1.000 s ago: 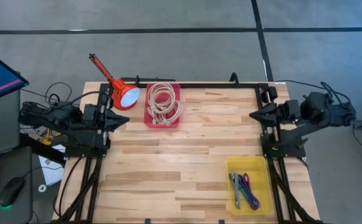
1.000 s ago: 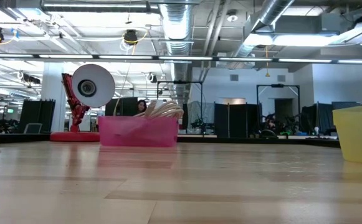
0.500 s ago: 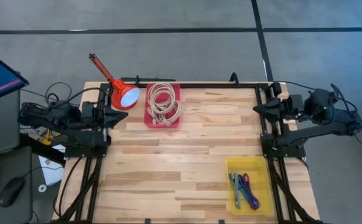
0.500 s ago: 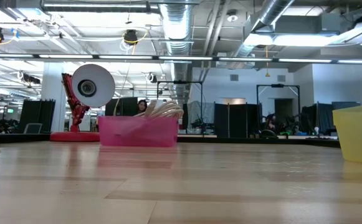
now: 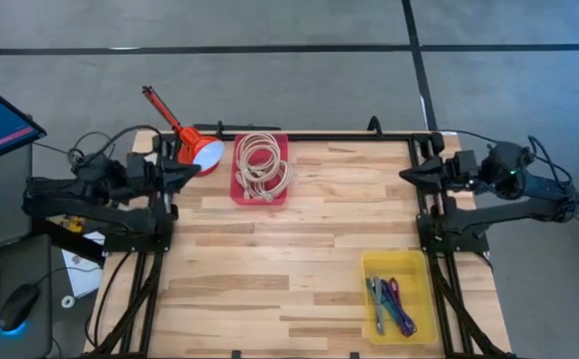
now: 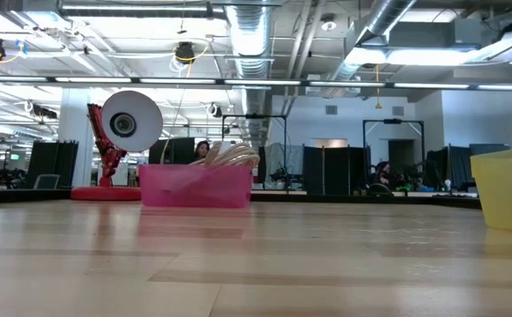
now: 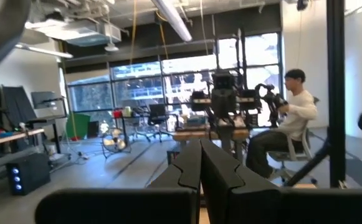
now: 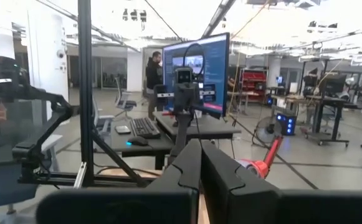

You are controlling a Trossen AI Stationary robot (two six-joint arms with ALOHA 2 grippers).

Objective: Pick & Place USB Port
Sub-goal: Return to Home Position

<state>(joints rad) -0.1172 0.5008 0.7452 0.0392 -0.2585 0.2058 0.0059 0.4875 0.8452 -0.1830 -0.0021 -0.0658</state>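
At the left edge of the bench (image 5: 299, 259), my left tool (image 5: 191, 172) now sits a little closer to the far edge than it did half a second ago, its tip just beside the head of the red lamp (image 5: 197, 150). A second ago it hung further along toward the middle of that edge. Its fingers (image 7: 190, 163) are pressed together with nothing between them.

Across at the right edge, my right tool (image 5: 411, 176) has drawn slightly toward the far right corner since a second ago and has barely shifted in the last half second. Its fingers (image 8: 190, 163) are likewise pressed together and empty. Both tools point inward across the bench, toward each other.

I see nothing on the bench itself moved. The red bin (image 5: 236, 189) stands at the far edge, left of centre, holding the coiled beige cable (image 5: 261, 165), whose loops stretch along the bin's long axis, far edge to near edge. The yellow bin (image 5: 397, 257) sits at the near right corner. The bundle of cables (image 5: 391, 304) in it, dark blue, red and grey-green, lies lengthwise, far to near, with its near ends slanting toward the right edge.
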